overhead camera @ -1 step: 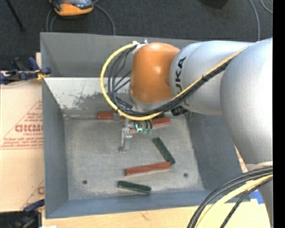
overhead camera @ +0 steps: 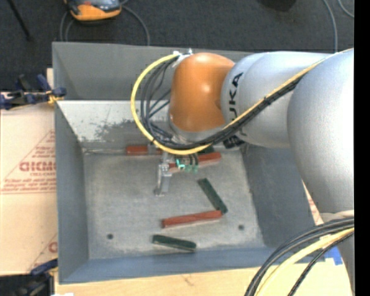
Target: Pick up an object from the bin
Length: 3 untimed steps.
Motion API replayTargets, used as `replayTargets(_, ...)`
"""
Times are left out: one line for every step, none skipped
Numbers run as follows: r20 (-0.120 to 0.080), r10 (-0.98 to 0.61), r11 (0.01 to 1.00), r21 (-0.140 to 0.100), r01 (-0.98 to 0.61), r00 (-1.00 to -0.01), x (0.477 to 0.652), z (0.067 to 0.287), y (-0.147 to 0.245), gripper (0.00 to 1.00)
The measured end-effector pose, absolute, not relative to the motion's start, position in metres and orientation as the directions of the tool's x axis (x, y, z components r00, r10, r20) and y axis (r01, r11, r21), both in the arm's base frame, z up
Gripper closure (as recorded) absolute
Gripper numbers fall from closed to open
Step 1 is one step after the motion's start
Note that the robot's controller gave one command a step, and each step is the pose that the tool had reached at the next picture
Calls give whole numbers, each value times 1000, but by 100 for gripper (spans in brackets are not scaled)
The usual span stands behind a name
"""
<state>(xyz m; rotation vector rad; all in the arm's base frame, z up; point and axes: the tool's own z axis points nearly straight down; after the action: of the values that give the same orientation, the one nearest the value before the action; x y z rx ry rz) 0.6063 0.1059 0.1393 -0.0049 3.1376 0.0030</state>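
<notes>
My gripper point(overhead camera: 161, 187) hangs over the bin floor in the back middle, below the orange wrist cover. Nothing shows in it. Just behind it lies a red-brown stick point(overhead camera: 136, 150) along the back wall, its middle hidden by the arm. A second red-brown piece point(overhead camera: 208, 158) pokes out to the right of the gripper. A dark green stick point(overhead camera: 211, 195) lies slanted on the floor to the gripper's right. Nearer the front rests a long red-brown stick point(overhead camera: 192, 219).
Another dark green stick point(overhead camera: 174, 243) lies flat close to the front wall. The arm and its orange cover with yellow and black cables hang over the bin's back right. Bare floor stretches along the left side.
</notes>
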Motion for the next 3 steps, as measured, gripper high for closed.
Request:
replayTargets(-5, -82, 997, 1, -82, -997, 584, 130, 66, 0)
replayTargets(-2, -259, 966, -3, -259, -966, 579, 119, 44, 0)
replayTargets(-6, -239, 971, 0, -239, -971, 546, 95, 46, 0)
